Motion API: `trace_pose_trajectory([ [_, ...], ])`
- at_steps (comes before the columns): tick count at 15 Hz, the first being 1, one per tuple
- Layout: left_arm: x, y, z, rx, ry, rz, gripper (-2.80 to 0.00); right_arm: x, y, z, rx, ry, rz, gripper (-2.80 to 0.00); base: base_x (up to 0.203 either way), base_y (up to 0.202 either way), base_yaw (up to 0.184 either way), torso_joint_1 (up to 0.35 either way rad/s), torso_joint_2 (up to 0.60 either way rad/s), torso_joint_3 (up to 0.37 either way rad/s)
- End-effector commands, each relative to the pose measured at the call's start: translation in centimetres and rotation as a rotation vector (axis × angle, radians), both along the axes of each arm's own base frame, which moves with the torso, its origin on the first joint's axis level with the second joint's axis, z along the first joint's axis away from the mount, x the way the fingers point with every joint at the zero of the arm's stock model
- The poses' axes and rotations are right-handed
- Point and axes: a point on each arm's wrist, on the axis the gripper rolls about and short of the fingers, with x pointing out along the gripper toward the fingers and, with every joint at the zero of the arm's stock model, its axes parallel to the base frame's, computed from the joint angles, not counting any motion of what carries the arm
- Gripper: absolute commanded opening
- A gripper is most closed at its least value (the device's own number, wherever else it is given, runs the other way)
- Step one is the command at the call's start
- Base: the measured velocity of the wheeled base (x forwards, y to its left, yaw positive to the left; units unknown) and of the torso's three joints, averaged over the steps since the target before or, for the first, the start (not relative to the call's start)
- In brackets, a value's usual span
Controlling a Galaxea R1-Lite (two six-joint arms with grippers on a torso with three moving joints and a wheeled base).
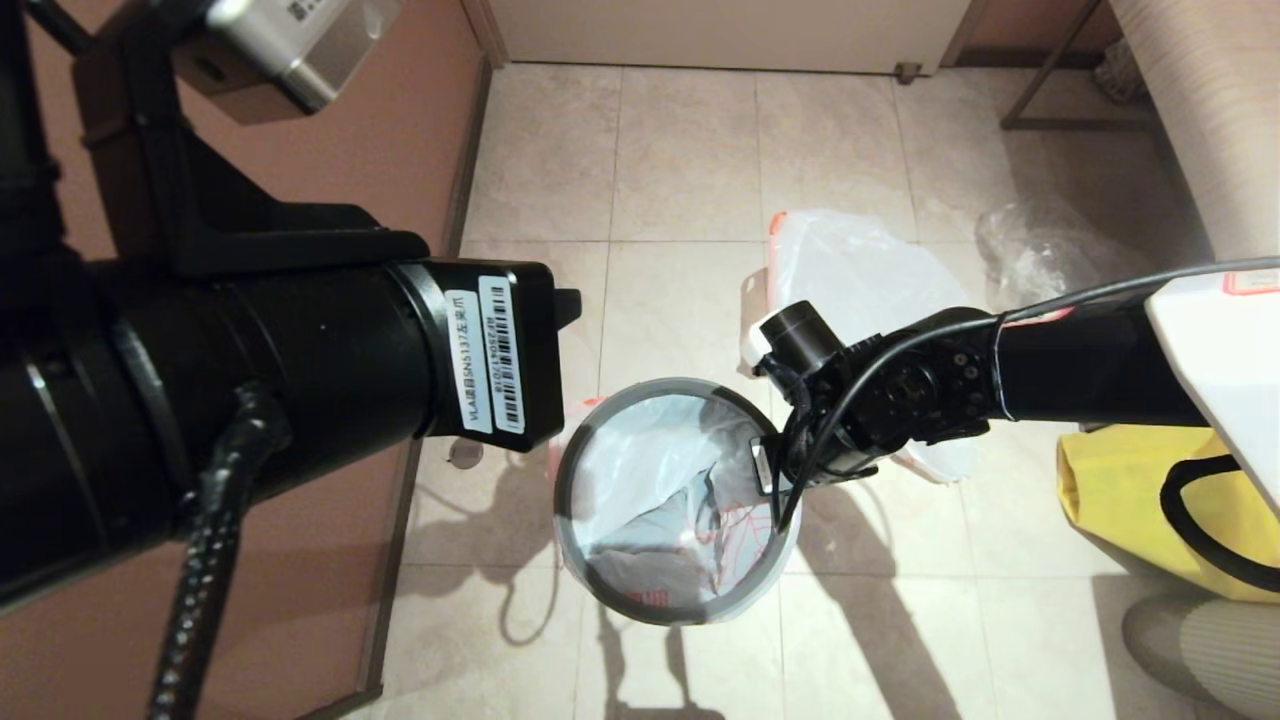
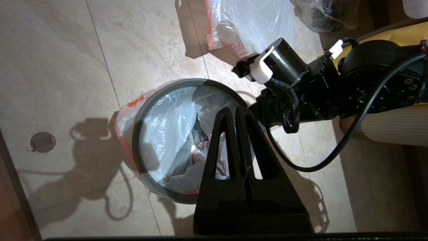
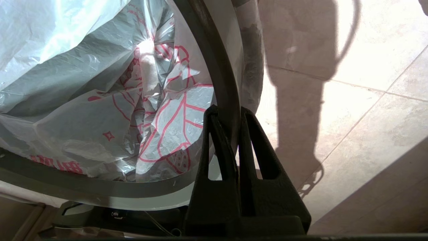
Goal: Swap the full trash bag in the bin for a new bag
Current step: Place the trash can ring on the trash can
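Bin (image 1: 672, 612): stood on the tiled floor (image 1: 690, 150) near the middle of the scene, seen from above, grey rim ring (image 1: 575, 450) seated on top.
New bag (image 1: 640, 470): lay inside the bin, crumpled, red leaf drawing and characters showing; edge folded out over the rim, with an orange-pink strip visible outside the left wall.
Right gripper (image 3: 230, 115): reached in from the right to the bin's right rim; fingers (image 3: 214, 140) pinched onto the rim ring, one inside the ring, one outside, bag film caught at the same spot.
Left gripper (image 2: 235, 112): hovered above the bin, fingers pressed together, nothing between them; arm filled the left of the head view.
Full trash bag (image 1: 850, 270): rested on the floor beyond the bin, to the far right of it, partly hidden behind the right arm, apart from the bin.
Clear bag (image 1: 1050, 250): lay on the floor farther right, with dark contents.
Yellow sack (image 1: 1130, 490): sat at the right edge, near side, black handle loop showing.
Floor drain cover (image 2: 42, 142): set in a tile left of the bin.
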Motion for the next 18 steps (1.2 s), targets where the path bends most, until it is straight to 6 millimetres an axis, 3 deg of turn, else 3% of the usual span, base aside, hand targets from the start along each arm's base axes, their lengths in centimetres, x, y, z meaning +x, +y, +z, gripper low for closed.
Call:
trace_pose_trajectory([
  [1, 0.0, 0.0, 0.0, 0.000, 0.000, 0.004, -2.80, 0.4, 0.5, -0.9, -0.016, 0.013, 0.005, -2.80, 0.000, 0.000, 0.000, 0.000, 0.00, 0.000],
  [4, -0.1, 0.2, 0.2, -0.007, -0.003, 0.004, -2.80, 1.4, 1.2, -1.6, -0.020, 0.006, 0.012, -2.80, 0.000, 0.000, 0.000, 0.000, 0.00, 0.000],
  [9, -0.1, 0.3, 0.3, -0.012, -0.005, 0.004, -2.80, 2.7, 0.4, -1.3, -0.017, -0.015, -0.009, -2.80, 0.000, 0.000, 0.000, 0.000, 0.00, 0.000],
  [15, -0.2, 0.4, 0.3, -0.013, -0.005, 0.004, -2.80, 0.8, -0.7, 1.6, -0.009, -0.021, -0.008, -2.80, 0.000, 0.000, 0.000, 0.000, 0.00, 0.000],
  [18, -0.2, 0.4, 0.3, -0.013, -0.005, 0.004, -2.80, 0.6, -0.4, 0.6, -0.032, 0.009, 0.000, -2.80, 0.000, 0.000, 0.000, 0.000, 0.00, 0.000],
])
